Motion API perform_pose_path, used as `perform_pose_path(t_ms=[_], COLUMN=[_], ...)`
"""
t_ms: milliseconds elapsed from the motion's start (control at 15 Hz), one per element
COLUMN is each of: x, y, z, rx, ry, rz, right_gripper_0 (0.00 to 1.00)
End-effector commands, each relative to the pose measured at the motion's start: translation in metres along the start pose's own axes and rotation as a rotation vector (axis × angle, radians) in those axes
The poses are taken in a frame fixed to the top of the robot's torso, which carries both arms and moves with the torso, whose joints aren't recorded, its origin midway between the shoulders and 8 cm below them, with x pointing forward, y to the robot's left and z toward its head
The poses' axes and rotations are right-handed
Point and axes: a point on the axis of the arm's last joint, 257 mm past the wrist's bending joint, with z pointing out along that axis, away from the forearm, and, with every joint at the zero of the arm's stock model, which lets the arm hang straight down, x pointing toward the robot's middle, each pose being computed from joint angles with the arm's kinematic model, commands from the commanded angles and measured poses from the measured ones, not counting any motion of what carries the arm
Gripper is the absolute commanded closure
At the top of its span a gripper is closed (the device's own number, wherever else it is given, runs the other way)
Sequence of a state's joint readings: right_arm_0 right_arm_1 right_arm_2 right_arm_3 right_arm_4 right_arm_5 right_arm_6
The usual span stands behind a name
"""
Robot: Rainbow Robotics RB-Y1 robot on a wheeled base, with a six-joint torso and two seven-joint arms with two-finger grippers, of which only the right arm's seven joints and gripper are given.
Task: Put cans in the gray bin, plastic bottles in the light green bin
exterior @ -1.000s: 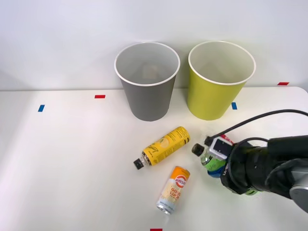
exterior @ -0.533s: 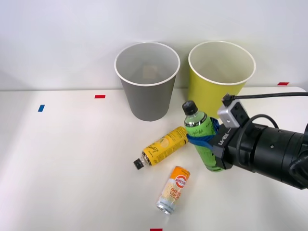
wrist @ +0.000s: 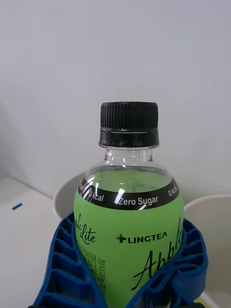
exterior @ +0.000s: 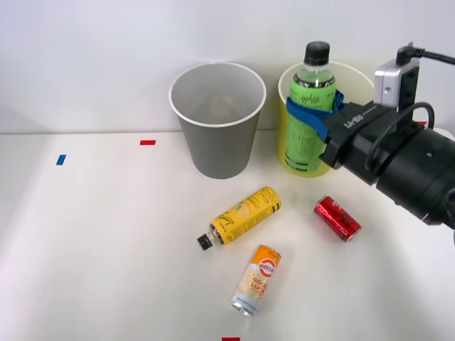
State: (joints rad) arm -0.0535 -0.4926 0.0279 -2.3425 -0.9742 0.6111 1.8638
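the right gripper (exterior: 313, 114) is clamped around the upper body of the green bottle (exterior: 310, 106), held upright and lifted at upper right of the front frame, before the light green bin (exterior: 286, 135); blue fingers (wrist: 65, 269) wrap its label.

Our right arm (exterior: 412, 167) is a thick black cylinder with a silver-grey camera box (exterior: 395, 82) above the wrist, fed by a black cable (exterior: 434, 55). White lettering marks the black wrist bracket, and our gripper (exterior: 316, 114) has blue ribbed fingers (wrist: 67, 260).
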Motion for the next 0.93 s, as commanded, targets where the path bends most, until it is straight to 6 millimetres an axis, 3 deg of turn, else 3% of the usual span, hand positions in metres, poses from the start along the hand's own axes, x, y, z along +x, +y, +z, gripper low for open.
perform_pose_path(t_ms=[67,267,533,933], x=[-0.028,-0.047,-0.049,-0.035], y=[-0.035,-0.073,-0.124,-0.155], z=[0.016,0.032,0.058,0.101], rx=[0.058,0.117,0.214,0.282], ry=[-0.078,-0.138,-0.148,-0.17], rz=[0.043,0.071,0.074,0.123], right_gripper_0=[1.0,1.0,1.0,1.0])
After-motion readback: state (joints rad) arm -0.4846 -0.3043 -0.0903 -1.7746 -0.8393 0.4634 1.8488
